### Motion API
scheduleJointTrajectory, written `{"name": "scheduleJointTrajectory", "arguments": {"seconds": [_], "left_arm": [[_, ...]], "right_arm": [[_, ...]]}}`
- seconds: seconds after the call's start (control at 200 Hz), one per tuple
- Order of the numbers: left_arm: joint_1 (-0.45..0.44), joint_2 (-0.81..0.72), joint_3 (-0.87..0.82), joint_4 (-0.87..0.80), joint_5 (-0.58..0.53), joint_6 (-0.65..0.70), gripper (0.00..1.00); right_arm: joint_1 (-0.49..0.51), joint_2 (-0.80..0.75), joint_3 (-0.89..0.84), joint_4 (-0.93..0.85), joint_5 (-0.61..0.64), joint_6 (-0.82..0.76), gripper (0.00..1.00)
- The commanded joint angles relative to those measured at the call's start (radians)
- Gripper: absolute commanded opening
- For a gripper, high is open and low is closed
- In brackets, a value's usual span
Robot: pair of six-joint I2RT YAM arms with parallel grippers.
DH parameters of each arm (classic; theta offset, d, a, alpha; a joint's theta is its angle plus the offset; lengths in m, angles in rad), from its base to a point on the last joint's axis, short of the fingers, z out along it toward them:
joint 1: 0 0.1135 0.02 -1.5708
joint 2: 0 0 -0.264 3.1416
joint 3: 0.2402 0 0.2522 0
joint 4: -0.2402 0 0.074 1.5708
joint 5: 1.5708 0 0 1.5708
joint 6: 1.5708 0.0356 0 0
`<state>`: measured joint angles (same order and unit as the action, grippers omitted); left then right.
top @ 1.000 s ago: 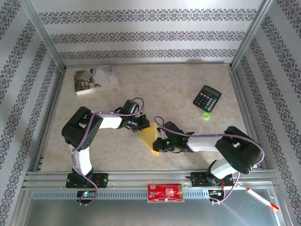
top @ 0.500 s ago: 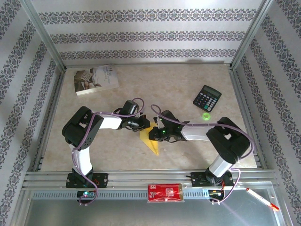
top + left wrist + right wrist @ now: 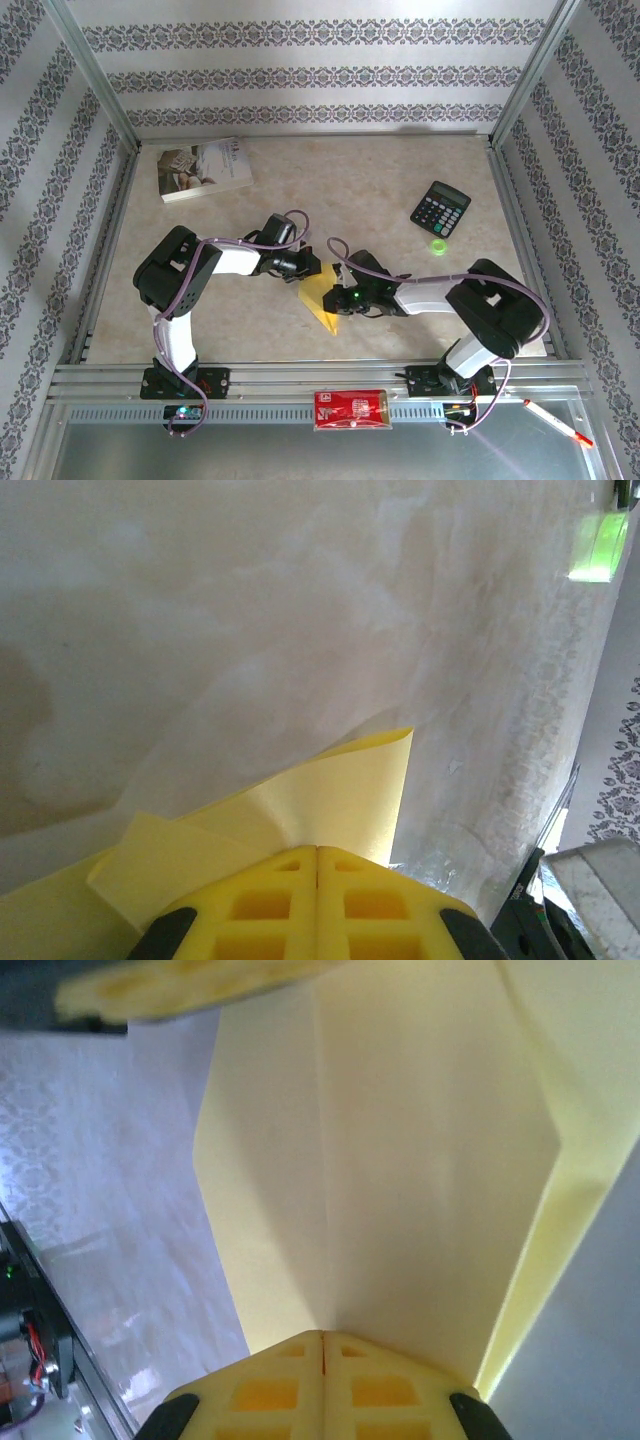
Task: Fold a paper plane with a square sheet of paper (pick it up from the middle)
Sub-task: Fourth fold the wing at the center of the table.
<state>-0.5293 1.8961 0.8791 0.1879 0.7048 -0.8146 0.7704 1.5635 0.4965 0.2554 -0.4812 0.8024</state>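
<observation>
I am in the middle of folding. My left jaws and right jaws are both closed tight, each pinching the square sheet of paper (image 3: pixel 318 293), half-folded, near the desk (image 3: pixel 400 180) centre. Next I should probably align the edges and press the crease.

The folded yellow paper sheet (image 3: pixel 400 1160) runs past the top edge. The small green object (image 3: pixel 598 546) is blurred, unidentifiable.
</observation>
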Motion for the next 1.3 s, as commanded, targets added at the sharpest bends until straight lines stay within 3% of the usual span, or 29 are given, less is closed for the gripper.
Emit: {"name": "scheduleJointTrajectory", "arguments": {"seconds": [0.0, 0.29, 0.525, 0.744, 0.839, 1.014, 1.294], "left_arm": [[0.008, 0.050, -0.014, -0.085, -0.103, 0.040, 0.01], [0.006, 0.058, -0.009, -0.098, -0.115, 0.045, 0.01], [0.008, 0.063, 0.001, -0.111, -0.118, 0.047, 0.01], [0.005, 0.030, 0.006, -0.038, -0.055, -0.017, 0.03], [0.002, 0.014, 0.001, 0.058, 0.001, -0.095, 0.07], [-0.002, -0.035, -0.010, 0.194, 0.042, -0.207, 0.15], [0.032, -0.150, -0.026, 0.091, 0.009, -0.148, 0.32]], "right_arm": [[0.046, -0.016, -0.068, -0.122, 0.003, 0.042, 0.03], [0.111, -0.099, -0.146, -0.131, 0.034, 0.078, 0.03], [0.125, -0.151, -0.141, -0.191, -0.003, 0.020, 0.03], [-0.027, -0.313, -0.123, -0.227, -0.027, -0.021, 0.07], [-0.078, -0.390, -0.115, -0.243, 0.035, -0.027, 0.13], [-0.085, -0.412, -0.111, -0.195, 0.153, 0.011, 0.22], [-0.069, -0.263, -0.050, -0.084, 0.167, 0.005, 0.32]]}}
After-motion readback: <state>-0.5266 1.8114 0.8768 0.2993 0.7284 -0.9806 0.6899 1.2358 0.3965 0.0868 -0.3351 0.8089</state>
